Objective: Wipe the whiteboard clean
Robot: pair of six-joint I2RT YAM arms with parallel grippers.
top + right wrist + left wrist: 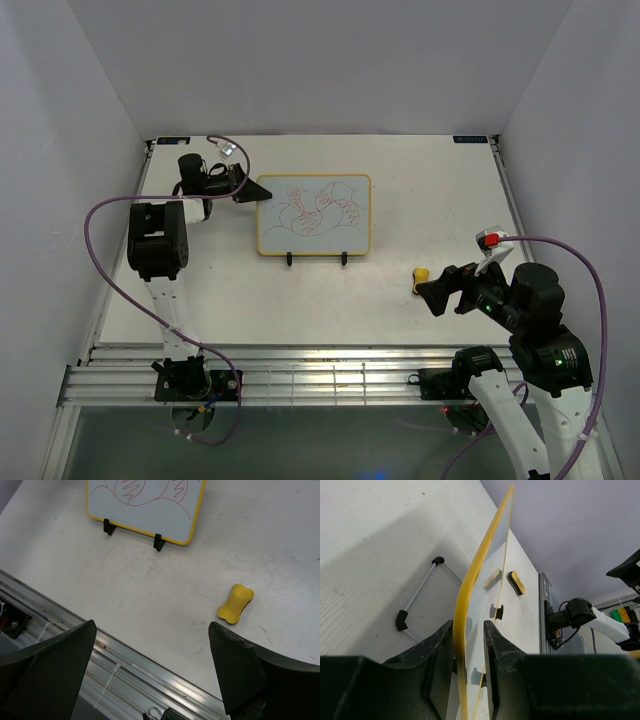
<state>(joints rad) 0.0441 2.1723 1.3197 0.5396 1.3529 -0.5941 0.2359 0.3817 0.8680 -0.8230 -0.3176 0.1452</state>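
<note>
Left gripper (468, 625) is narrow, 2 fingers (440, 655) straddling the whiteboard (314, 214) edge, can't tell if I'm actually pinching it; right gripper (151, 625) gaping wide near the eraser (235, 603)

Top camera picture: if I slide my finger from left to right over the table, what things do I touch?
Left gripper → whiteboard → yellow eraser. The right gripper overlaps the eraser, so I skip it.

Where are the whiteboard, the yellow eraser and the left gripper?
whiteboard (314, 215): top external view, centre of its face.
yellow eraser (235, 604): right wrist view, its narrow middle.
left gripper (468, 627): left wrist view, midway between its fingertips.
</note>
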